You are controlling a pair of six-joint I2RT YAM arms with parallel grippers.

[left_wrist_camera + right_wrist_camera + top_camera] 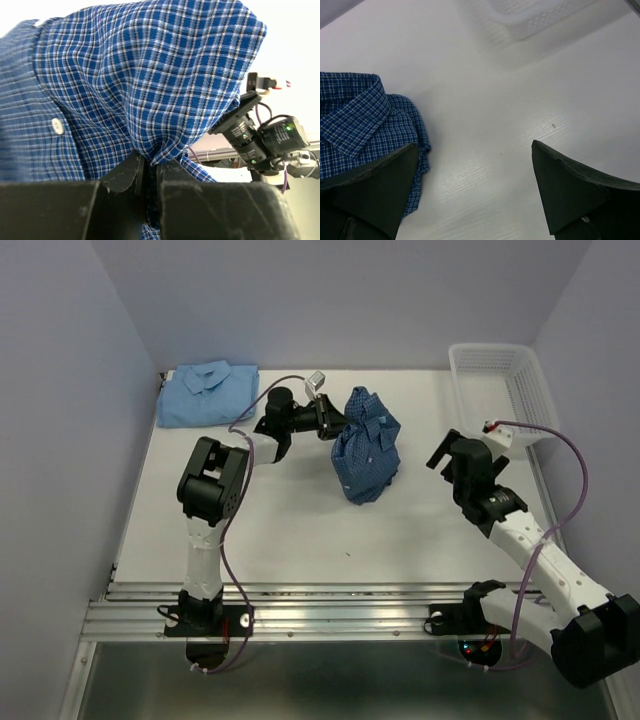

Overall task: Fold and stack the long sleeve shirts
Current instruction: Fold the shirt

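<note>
Centre frame: our left gripper (148,175) pinches the check shirt (365,445) | right gripper (475,185) spread | thin pinch, we fear it slips

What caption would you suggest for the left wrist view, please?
Jaws of the left gripper pinch a bunched fold of the dark blue checked cloth shirt.

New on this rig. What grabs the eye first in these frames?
The dark blue checked shirt hangs bunched over the middle of the table, a fold of it pinched in the left gripper. The light blue shirt lies folded at the far left corner. The right gripper hangs open and empty, near the white basket at the far right.
</note>
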